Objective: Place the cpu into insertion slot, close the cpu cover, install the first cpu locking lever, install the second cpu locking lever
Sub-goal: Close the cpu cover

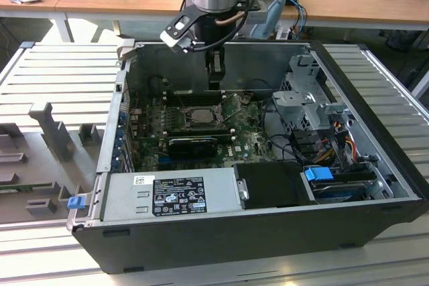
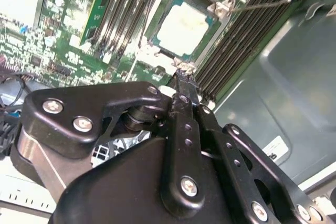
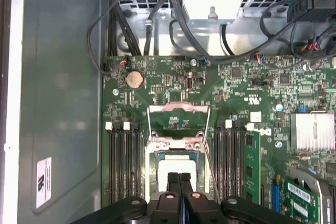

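cpu (image 3: pixel 177 165) seated in insertion slot (image 3: pixel 152 156); cpu cover (image 3: pixel 178 107) raised at slot's edge. end effector (image 3: pixel 179 176) pinched narrow, empty, above slot. judged: cover closing, needs downward push.

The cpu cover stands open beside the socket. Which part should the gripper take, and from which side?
Probably the free edge of the cpu cover, opposite its hinge at the insertion slot. The thin frame seems to tilt up there, so the gripper, shut above the cpu, could pinch that bar from above.
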Robot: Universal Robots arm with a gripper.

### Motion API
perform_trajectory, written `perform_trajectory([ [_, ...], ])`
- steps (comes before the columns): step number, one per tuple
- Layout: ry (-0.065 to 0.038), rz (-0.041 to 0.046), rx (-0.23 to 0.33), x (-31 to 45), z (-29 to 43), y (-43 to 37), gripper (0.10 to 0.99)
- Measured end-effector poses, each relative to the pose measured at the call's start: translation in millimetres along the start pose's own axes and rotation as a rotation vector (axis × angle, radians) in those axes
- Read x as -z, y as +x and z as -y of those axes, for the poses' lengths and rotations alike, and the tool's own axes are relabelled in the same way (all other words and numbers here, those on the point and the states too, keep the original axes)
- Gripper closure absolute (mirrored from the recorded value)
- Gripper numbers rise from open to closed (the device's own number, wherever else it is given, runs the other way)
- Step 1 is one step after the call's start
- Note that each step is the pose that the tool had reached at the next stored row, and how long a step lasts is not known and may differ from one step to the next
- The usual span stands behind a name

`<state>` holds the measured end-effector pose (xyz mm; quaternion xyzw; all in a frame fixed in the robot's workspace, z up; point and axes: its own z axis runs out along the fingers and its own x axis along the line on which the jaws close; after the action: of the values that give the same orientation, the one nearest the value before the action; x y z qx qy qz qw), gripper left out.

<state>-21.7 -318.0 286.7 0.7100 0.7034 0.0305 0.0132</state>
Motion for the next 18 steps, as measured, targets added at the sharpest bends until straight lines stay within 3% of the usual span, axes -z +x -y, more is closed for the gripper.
perform_trajectory([
  [18, 0.0, -0.0003, 0.006, -1.0, -16.5, 0.3, 0.98],
])
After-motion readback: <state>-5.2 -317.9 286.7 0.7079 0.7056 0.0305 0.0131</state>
